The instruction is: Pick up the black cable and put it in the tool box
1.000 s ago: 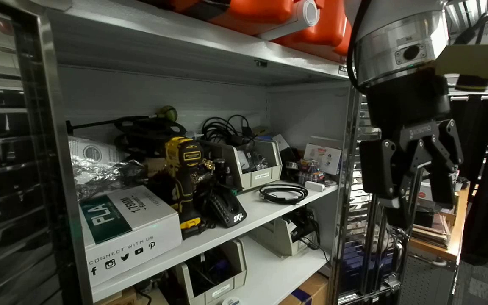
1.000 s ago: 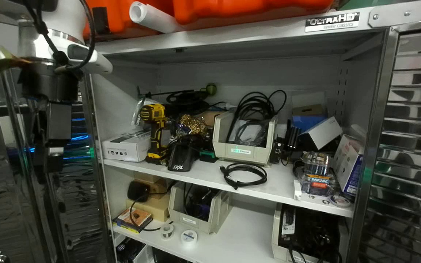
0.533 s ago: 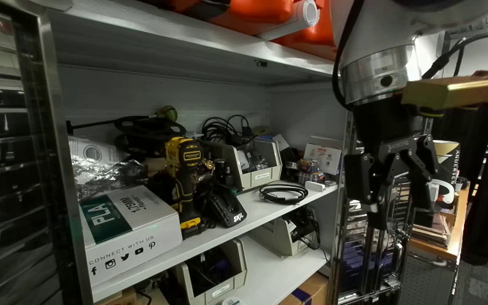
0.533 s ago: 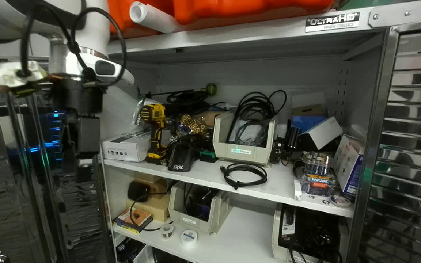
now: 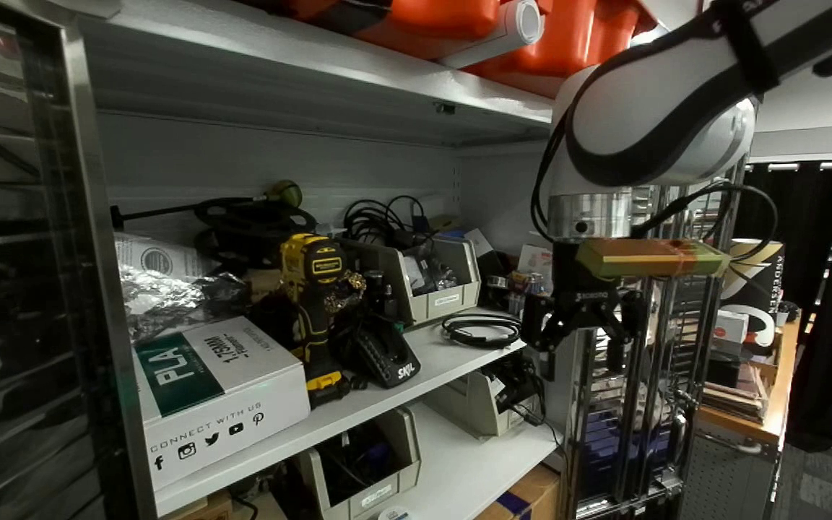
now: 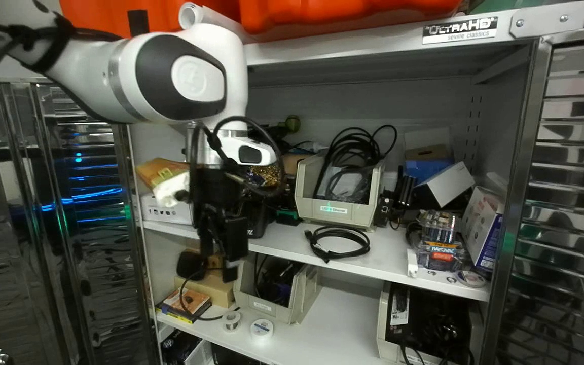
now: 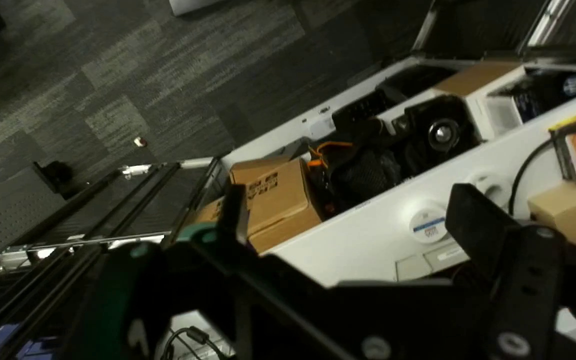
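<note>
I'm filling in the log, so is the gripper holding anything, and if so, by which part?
Nothing is held: the gripper is open, and the black cable lies coiled on the shelf.

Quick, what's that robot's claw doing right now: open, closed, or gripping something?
Gripper: open, its two fingers standing wide apart with nothing held between them.

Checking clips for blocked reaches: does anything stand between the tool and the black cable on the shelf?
No loose object visibly does. The tool hangs open in front of the shelf; the black cable lies coiled near the front edge. That edge might obstruct: I cannot tell whether the tool clears it.
</note>
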You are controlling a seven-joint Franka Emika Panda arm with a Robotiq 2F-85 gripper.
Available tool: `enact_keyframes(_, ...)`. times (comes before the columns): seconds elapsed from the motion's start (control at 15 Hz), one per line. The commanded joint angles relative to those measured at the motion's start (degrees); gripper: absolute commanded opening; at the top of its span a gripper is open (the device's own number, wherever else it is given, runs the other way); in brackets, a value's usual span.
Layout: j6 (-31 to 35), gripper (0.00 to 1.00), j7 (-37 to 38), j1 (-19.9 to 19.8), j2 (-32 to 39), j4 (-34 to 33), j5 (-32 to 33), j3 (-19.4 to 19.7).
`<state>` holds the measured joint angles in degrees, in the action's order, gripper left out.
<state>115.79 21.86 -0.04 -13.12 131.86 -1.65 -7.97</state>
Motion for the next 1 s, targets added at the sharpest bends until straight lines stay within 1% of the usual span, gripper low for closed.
enact_keyframes(0.0,10.32,1.0,1.27,-0.78,5.69,-3.33,1.48,2.14)
enact_keyframes(0.27,17.65,1.0,4.01,-1.44,10.76,-8.34,3.85,4.22)
enact_keyframes(0.47,21.1,1.0,6.54,-1.61,14.93,-13.51,3.89,5.95)
enact_keyframes(0.6,21.6,1.0,8.9,-1.54,17.76,-16.78,4.63,7.12)
enact_keyframes(0.93,20.06,1.0,15.3,-0.82,25.09,-23.13,8.13,10.87)
